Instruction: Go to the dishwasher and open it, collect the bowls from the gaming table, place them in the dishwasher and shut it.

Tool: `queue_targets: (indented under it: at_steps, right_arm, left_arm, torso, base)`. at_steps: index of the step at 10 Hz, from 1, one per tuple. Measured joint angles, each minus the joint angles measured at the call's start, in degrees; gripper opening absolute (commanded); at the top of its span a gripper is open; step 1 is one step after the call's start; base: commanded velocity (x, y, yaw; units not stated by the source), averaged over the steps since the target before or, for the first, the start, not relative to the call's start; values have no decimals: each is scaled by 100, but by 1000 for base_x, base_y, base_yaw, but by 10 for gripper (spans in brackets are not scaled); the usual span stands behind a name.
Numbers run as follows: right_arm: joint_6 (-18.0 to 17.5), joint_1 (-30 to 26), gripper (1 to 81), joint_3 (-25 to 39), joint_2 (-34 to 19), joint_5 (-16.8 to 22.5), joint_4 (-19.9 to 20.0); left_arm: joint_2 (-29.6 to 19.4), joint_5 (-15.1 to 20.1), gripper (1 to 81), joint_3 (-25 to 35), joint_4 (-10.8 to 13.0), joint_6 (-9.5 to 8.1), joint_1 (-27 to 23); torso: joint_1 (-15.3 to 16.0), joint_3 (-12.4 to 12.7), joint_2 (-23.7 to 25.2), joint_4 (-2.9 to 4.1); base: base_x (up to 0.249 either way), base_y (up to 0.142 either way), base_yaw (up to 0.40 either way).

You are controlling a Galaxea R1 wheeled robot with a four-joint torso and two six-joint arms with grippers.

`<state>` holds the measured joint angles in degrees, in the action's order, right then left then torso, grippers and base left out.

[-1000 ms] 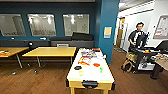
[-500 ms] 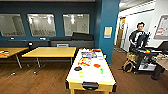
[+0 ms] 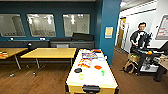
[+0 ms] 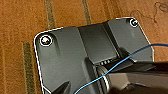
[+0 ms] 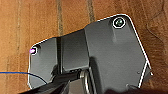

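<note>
The gaming table (image 3: 108,78) stands straight ahead in the head view, end-on, with a glossy white top, yellow sides and a black slot (image 3: 91,88) at its near end. Small things lie scattered on its top: a dark round one (image 3: 78,70), a pale green one (image 3: 81,76), an orange one (image 3: 98,67) and colourful flat items further back. Which of them are bowls is too blurred to tell. The dishwasher is out of view. Both wrist views look down on brown wooden floor (image 4: 20,22) past the robot's dark plate.
Two wooden tables (image 3: 50,53) (image 3: 7,52) stand to the left of the gaming table. A teal pillar (image 3: 108,27) rises behind it. A person (image 3: 140,37) stands with a control rig at a cart (image 3: 147,58) on the right. Wooden floor (image 3: 45,80) lies open at the left.
The whole head view has shifted slightly, so the camera has crept a little toward the gaming table. The things on the table have not moved.
</note>
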<state>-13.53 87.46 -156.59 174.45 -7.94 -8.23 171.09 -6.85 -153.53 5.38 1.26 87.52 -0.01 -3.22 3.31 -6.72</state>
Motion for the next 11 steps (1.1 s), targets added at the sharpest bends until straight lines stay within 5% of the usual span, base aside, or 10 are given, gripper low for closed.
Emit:
queue_targets:
  at_steps: [11]
  right_arm:
    - [0, 2, 811, 0, 13, -5, 0]
  left_arm:
    - [16, -1, 811, 0, 2, 0, -22]
  torso:
    - [3, 0, 0, 0]
  base:
    - [164, 0, 0]
